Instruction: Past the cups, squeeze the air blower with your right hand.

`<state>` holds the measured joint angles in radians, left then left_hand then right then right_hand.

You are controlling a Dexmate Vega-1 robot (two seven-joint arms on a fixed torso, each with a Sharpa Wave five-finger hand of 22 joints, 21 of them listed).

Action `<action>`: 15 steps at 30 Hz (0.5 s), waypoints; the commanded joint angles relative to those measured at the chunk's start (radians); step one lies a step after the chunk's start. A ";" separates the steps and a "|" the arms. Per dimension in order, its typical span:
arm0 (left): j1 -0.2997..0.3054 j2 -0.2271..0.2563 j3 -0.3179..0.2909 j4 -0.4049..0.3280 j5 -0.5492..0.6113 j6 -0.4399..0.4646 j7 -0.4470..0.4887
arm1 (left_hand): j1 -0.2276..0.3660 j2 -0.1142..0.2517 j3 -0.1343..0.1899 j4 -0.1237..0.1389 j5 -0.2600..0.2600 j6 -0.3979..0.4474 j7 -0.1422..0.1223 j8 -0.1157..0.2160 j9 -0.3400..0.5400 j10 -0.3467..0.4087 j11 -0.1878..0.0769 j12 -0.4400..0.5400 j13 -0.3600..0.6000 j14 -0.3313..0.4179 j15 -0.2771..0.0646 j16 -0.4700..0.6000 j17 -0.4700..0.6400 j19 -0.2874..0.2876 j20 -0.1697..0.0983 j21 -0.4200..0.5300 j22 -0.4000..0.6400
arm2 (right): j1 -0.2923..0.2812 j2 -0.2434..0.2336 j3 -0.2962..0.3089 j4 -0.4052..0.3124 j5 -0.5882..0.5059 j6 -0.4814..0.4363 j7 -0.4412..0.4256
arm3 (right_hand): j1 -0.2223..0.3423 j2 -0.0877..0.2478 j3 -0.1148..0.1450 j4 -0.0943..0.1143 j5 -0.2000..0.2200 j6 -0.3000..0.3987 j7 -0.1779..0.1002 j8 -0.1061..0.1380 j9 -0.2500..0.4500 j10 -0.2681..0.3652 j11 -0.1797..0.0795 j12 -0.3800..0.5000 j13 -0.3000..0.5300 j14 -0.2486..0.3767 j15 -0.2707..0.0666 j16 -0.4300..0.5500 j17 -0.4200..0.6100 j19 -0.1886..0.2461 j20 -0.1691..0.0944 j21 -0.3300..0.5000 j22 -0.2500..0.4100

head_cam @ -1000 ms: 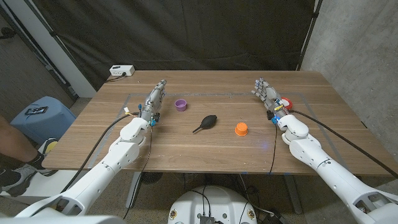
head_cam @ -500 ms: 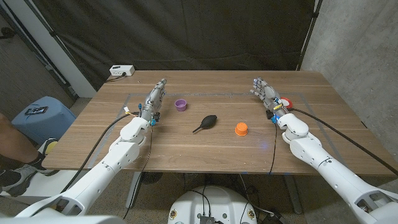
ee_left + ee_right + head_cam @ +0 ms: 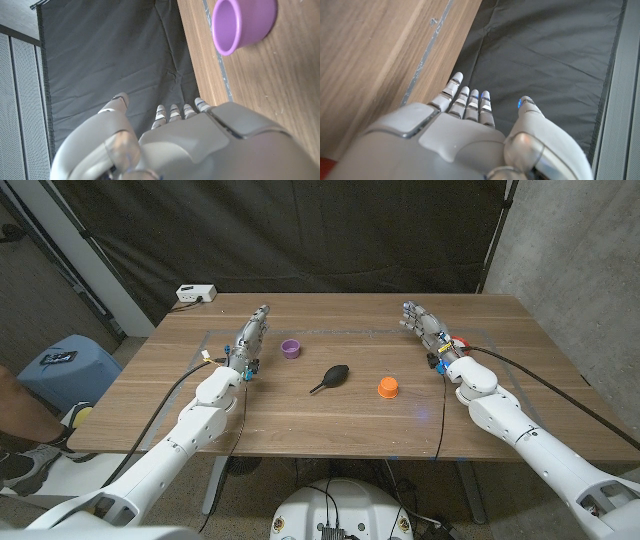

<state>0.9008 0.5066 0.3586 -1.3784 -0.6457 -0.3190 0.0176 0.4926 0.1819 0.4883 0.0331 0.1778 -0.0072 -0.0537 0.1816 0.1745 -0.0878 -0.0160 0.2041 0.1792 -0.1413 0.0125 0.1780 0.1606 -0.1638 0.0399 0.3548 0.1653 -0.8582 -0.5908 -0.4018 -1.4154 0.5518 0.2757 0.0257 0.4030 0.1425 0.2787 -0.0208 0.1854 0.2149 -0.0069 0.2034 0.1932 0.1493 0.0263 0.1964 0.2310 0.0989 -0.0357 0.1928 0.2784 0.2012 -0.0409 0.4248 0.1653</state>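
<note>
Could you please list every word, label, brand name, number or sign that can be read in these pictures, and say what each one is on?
No text can be read in these pictures.
The white box at the table's far left corner: any markings are too small to read.
The blue stool beside the table holds a dark object with a pale mark, too blurred to read.
The purple cup, orange cup and black air blower show no lettering.
</note>
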 commanded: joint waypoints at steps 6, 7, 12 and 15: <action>-0.008 -0.017 0.009 0.013 0.006 -0.017 -0.004 | 0.005 -0.002 0.002 -0.006 0.004 0.002 -0.010 0.003 0.004 -0.003 -0.001 0.001 0.004 -0.006 0.009 0.000 0.005 0.003 0.001 -0.005 0.006 | 0.026 -0.089 -0.050 -0.101 -0.153 -0.063 -0.007 | 0.012 -0.008 0.003 -0.012 0.000 0.010 0.002 0.002 0.003 0.008 -0.004 0.003 -0.001 -0.002 -0.005 0.003 -0.004 0.002 0.004 -0.008 0.002; -0.006 -0.017 0.009 0.011 0.008 -0.019 -0.003 | 0.005 -0.002 0.003 -0.007 0.004 0.002 -0.010 0.003 0.004 -0.003 0.000 0.001 0.004 -0.006 0.009 0.000 0.005 0.003 0.001 -0.006 0.006 | 0.030 -0.095 -0.055 -0.109 -0.166 -0.065 -0.003 | 0.013 -0.008 0.002 -0.012 0.000 0.010 0.002 0.003 0.003 0.008 -0.003 0.003 -0.001 -0.002 -0.005 0.003 -0.005 0.002 0.004 -0.009 0.002; -0.003 -0.021 0.008 0.014 0.008 -0.028 -0.002 | 0.005 -0.002 0.003 -0.008 0.004 0.002 -0.009 0.003 0.004 -0.003 0.000 0.001 0.004 -0.006 0.009 0.000 0.005 0.004 0.002 -0.008 0.006 | 0.044 -0.106 -0.066 -0.123 -0.198 -0.064 0.009 | 0.015 -0.012 0.002 -0.018 -0.001 0.012 0.003 0.003 0.003 0.011 -0.002 0.004 -0.003 -0.002 -0.003 0.003 -0.008 0.003 0.006 -0.012 0.002; 0.000 -0.020 0.008 0.012 0.007 -0.028 -0.003 | 0.004 -0.002 0.003 -0.009 0.004 0.003 -0.008 0.003 0.004 -0.002 -0.001 0.001 0.004 -0.006 0.009 0.000 0.005 0.005 0.001 -0.009 0.006 | 0.053 -0.113 -0.073 -0.129 -0.223 -0.063 0.012 | 0.016 -0.013 0.002 -0.019 -0.001 0.014 0.004 0.003 0.003 0.012 -0.001 0.004 -0.004 -0.003 -0.004 0.003 -0.010 0.004 0.006 -0.013 0.002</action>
<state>0.8953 0.4930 0.3653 -1.3678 -0.6399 -0.3360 0.0149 0.4925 0.1819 0.4926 0.0288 0.1778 -0.0072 -0.0537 0.1816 0.1744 -0.0878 -0.0160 0.2041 0.1792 -0.1451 0.0164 0.1780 0.1605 -0.1625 0.0413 0.3474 0.1704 -0.8304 -0.6691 -0.4484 -1.5045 0.4189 0.2250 0.0254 0.4109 0.1346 0.2759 -0.0320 0.1854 0.2165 -0.0053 0.2035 0.1932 0.1493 0.0263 0.1964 0.2260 0.0989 -0.0356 0.1928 0.2691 0.2011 -0.0409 0.4173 0.1653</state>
